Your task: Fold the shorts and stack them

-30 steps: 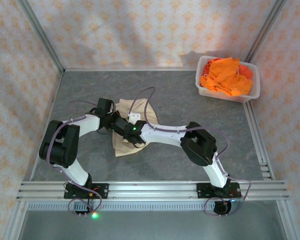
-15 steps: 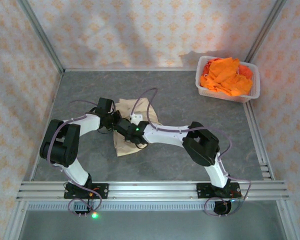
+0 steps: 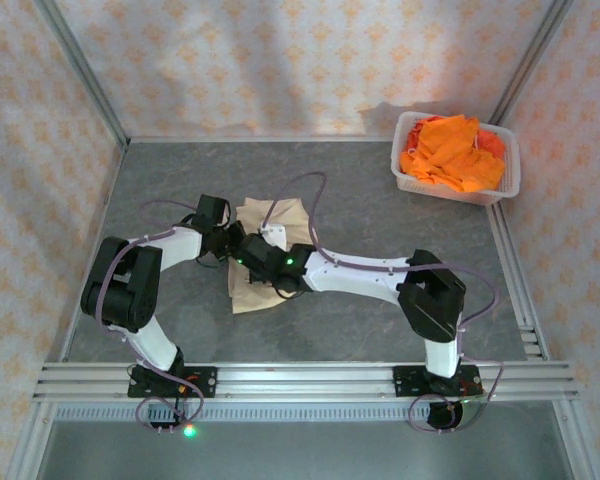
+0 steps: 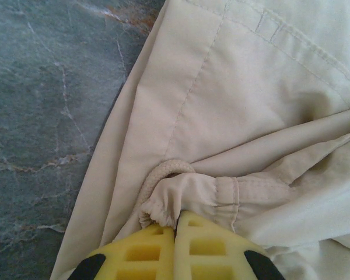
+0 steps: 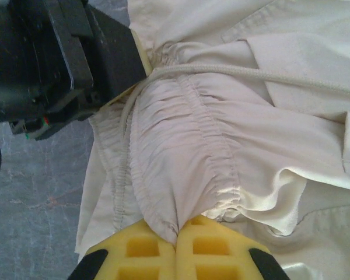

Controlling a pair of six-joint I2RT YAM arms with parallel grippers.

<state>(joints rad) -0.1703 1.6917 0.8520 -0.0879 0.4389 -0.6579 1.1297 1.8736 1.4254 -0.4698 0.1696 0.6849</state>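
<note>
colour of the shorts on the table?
Beige; the shorts show best in the right wrist view.

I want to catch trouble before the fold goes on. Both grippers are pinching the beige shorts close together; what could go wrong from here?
1. The left gripper and right gripper pinch the beige shorts at the waistband very near each other; their next moves could knock them together.
2. The drawstring loops right beside the left gripper; it may snag or get dragged out.
3. Each holds just a small gathered pinch, which could slip when lifted.
</note>
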